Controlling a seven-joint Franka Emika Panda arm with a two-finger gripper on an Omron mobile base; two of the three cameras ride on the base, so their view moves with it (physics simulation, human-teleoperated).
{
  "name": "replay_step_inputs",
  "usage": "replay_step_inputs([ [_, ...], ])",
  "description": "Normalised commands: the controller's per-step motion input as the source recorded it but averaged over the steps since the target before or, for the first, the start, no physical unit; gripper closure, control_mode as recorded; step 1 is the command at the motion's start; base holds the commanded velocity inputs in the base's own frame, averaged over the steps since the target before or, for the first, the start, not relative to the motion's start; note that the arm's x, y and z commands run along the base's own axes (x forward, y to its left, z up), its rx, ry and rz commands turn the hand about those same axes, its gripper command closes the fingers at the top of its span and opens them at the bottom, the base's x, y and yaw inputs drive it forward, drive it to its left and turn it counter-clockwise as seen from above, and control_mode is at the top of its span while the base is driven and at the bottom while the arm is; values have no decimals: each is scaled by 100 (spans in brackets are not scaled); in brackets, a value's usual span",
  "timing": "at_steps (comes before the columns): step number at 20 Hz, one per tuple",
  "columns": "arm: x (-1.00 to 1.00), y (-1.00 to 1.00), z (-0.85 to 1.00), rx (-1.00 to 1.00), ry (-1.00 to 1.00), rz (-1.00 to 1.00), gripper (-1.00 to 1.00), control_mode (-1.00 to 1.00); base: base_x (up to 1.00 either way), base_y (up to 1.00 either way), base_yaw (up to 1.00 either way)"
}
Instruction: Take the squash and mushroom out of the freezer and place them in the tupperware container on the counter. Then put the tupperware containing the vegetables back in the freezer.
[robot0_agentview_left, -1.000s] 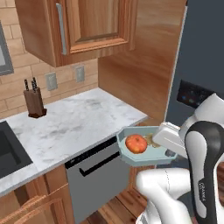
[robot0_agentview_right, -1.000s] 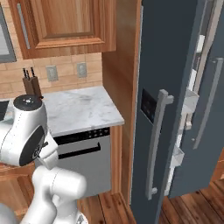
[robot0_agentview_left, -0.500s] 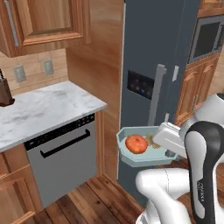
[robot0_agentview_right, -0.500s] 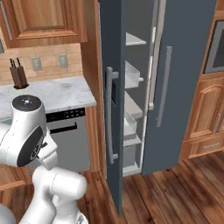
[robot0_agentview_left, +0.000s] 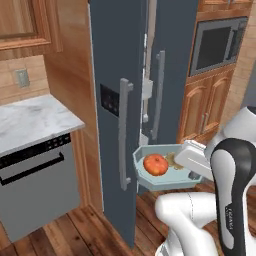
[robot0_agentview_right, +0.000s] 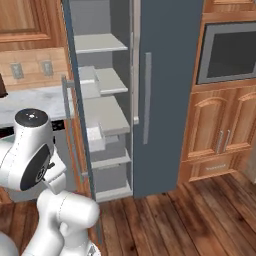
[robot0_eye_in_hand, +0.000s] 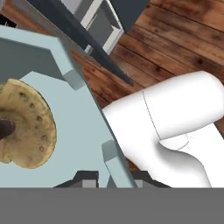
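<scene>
While the jaws pinch tight on the wall of the tray (robot0_agentview_left: 142, 176), it hangs in the air in front of the freezer (robot0_agentview_right: 112, 117), away from the desk (robot0_agentview_left: 35, 120). Inside the tray sit the squash (robot0_agentview_left: 155, 164) and the mushroom (robot0_eye_in_hand: 26, 127), side by side.

Below the gripper (robot0_eye_in_hand: 111, 177), brown plank floor (robot0_agentview_right: 200, 210), glossy under even light. Beyond and above it, a dark built-in microwave (robot0_agentview_left: 217, 45) set in a tall wooden unit, with arched-panel cabinet doors (robot0_agentview_left: 205, 107) underneath. Far to its left, a grey dishwasher front (robot0_agentview_left: 35, 185) with a dark handle. Above that, a tan tile backsplash with an outlet (robot0_agentview_left: 21, 77), and a wooden wall cabinet (robot0_agentview_left: 25, 25) higher up.
</scene>
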Motion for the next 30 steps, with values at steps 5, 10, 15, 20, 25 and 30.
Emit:
replay_step_inputs([
  [5,0,0,0,0,0,0,100,100,-20,-100,12],
  [10,0,0,0,0,0,0,100,100,19,-100,8],
  [15,0,0,0,0,0,0,100,100,90,-78,2],
  [20,0,0,0,0,0,0,100,100,98,-51,13],
  [25,0,0,0,0,0,0,100,100,91,-3,25],
  [30,0,0,0,0,0,0,100,100,64,1,26],
])
